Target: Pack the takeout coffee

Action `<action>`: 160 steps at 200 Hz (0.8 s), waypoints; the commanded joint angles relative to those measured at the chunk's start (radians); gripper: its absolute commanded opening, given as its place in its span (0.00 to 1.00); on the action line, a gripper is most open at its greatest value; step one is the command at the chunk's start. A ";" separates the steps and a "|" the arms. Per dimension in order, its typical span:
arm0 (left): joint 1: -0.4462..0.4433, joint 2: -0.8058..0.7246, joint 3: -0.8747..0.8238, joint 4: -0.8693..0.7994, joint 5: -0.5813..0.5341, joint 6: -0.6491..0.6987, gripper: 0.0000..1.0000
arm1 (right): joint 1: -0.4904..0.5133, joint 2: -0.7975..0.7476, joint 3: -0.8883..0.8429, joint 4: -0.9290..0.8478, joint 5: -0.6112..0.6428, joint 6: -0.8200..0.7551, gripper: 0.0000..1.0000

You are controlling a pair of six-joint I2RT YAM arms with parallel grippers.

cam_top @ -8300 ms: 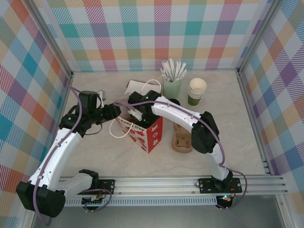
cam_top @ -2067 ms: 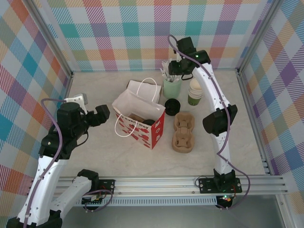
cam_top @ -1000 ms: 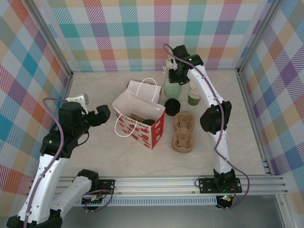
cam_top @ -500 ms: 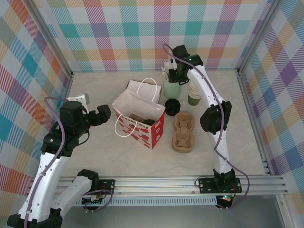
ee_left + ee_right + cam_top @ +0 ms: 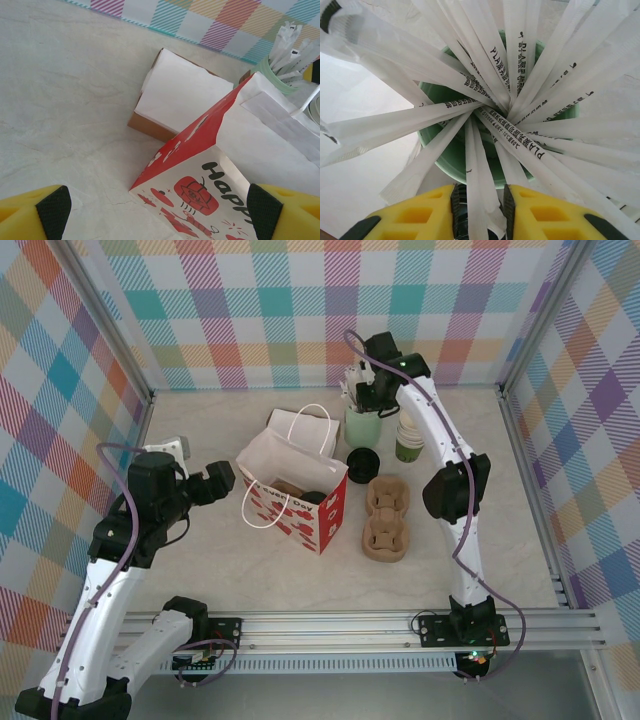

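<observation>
The takeout coffee (image 5: 362, 461) stood on the table (image 5: 200, 570), well below my right pincer (image 5: 362, 392) and a little nearer to my bases. My right pincer hung over the pale mint cup (image 5: 362, 427), and the coffee sat just in front of that cup. It was close beside the far right corner of the paper bag (image 5: 300, 510) and just behind the cup carrier (image 5: 385, 520). My left pincer (image 5: 222, 478) was on the other side of the bag, well apart from the coffee.

From above the coffee showed me mostly its round black lid, smooth and a little shiny. I could hardly make out the cup wall under it.

My right pincer (image 5: 480, 210) was drawn close on the paper-wrapped sticks (image 5: 485, 165), one or two of them between the yellow fingers (image 5: 420, 215). The sticks fanned out of the mint cup (image 5: 445, 150), thin, flat and white, with small black print along them. My left pincer (image 5: 157, 212) was spread wide and held nothing; its black-padded tips sat at the two lower corners of the wrist view.

The bag stood open, red at the sides with white figures, white in front with red figures and black lettering, white inside, with thin white cord handles. Something brown and something dark lay inside it; I could not tell what. Behind it lay a flat folded white packet (image 5: 180, 97) with a brown edge. The carrier was moulded brown pulp with round wells. A stack of green cups (image 5: 412, 440) with cream rims stood right of the mint cup. The tabletop was pale and veined like marble.
</observation>
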 commanded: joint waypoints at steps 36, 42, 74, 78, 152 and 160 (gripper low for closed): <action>-0.001 -0.002 -0.017 0.023 0.008 -0.007 0.93 | 0.007 -0.052 -0.002 0.001 0.009 -0.025 0.26; -0.001 -0.003 -0.019 0.025 0.010 -0.006 0.93 | 0.009 -0.054 -0.002 0.003 0.013 -0.027 0.25; 0.000 -0.003 -0.022 0.027 0.011 -0.009 0.93 | 0.010 -0.062 -0.003 0.003 0.027 -0.040 0.23; -0.003 -0.003 -0.022 0.027 0.011 -0.009 0.93 | 0.011 -0.063 -0.003 0.003 0.028 -0.042 0.23; -0.001 -0.001 -0.028 0.031 0.013 -0.013 0.93 | 0.012 -0.059 -0.001 -0.008 0.031 -0.050 0.24; -0.002 0.000 -0.028 0.029 0.012 -0.013 0.93 | 0.012 -0.061 -0.001 -0.007 0.032 -0.051 0.24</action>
